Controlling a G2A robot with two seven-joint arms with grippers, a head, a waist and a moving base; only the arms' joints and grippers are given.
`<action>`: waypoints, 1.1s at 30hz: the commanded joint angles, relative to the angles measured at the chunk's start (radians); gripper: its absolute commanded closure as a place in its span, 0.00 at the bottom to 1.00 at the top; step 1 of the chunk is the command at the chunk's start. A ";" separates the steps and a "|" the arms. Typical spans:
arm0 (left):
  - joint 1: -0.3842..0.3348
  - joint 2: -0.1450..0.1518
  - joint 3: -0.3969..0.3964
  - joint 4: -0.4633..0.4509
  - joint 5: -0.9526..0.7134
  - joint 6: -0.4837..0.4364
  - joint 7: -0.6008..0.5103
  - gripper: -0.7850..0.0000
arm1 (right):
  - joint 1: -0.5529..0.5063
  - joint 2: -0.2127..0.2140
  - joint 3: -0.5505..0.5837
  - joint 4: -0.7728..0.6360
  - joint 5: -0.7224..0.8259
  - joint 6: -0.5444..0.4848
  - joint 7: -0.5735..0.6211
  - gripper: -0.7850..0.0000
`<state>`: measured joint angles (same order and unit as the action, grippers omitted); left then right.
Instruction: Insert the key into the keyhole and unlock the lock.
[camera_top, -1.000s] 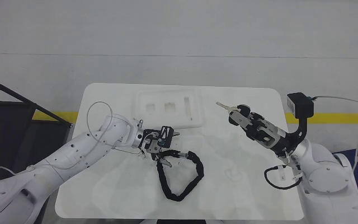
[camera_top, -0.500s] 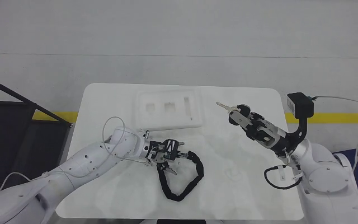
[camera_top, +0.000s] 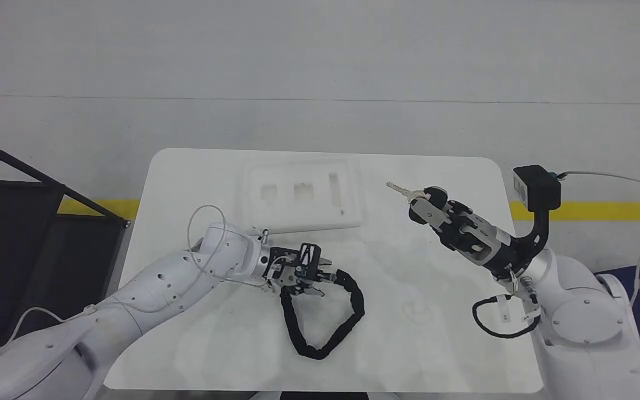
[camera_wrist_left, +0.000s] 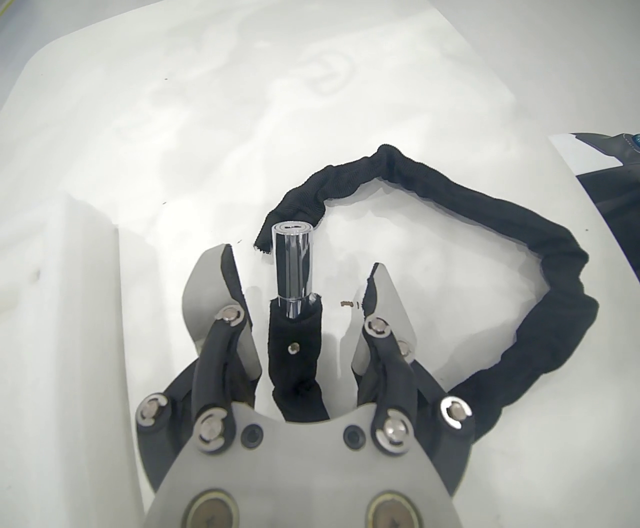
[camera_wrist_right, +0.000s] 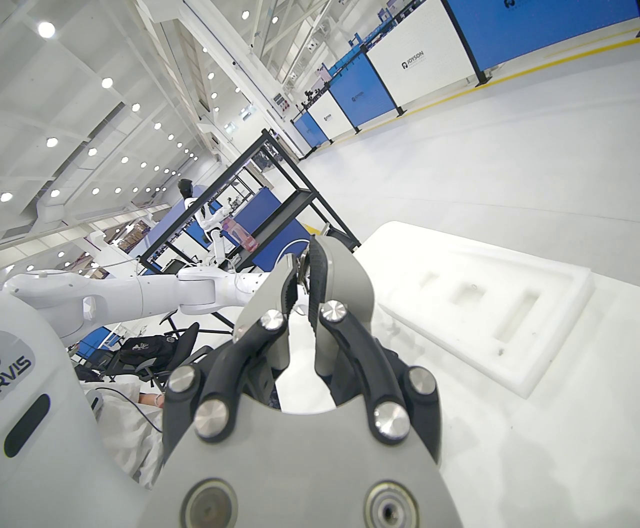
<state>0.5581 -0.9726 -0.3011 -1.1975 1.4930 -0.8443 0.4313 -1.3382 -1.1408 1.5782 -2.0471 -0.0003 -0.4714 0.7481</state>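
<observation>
Top view is showing the chain lying in a loop on the near-middle part of the white worktop. The left gripper is sitting low over the chain's far-left end. Left wrist view is showing this gripper with its fingers released. They are standing on either side of the chrome lock and are not touching it. The lock is sticking out of the chain's black cover, and its keyhole is facing away from the gripper.

The right gripper is hanging above the far-right part of the worktop, well apart from the lock. Its fingers are clenched on the key, whose blade is pointing far and left. Right wrist view is showing only a small piece of metal pinched between the fingertips.

A white foam tray is lying at the far side of the worktop, just beyond the left gripper.
</observation>
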 joint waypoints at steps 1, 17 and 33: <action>0.003 -0.004 -0.004 0.004 0.004 -0.003 -0.004 0.45 | 0.000 0.000 0.000 0.000 0.000 0.000 0.000 1.00; 0.024 -0.036 -0.044 0.045 0.003 -0.053 -0.030 1.00 | 0.000 0.000 0.000 0.000 0.000 0.000 0.000 1.00; 0.037 -0.002 -0.169 -0.076 0.001 -0.115 0.104 1.00 | 0.000 0.000 0.000 0.000 0.000 0.000 0.000 1.00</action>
<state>0.5940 -0.9792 -0.4595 -1.2587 1.4951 -0.9543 0.5288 -1.3382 -1.1408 1.5782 -2.0471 -0.0003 -0.4714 0.7481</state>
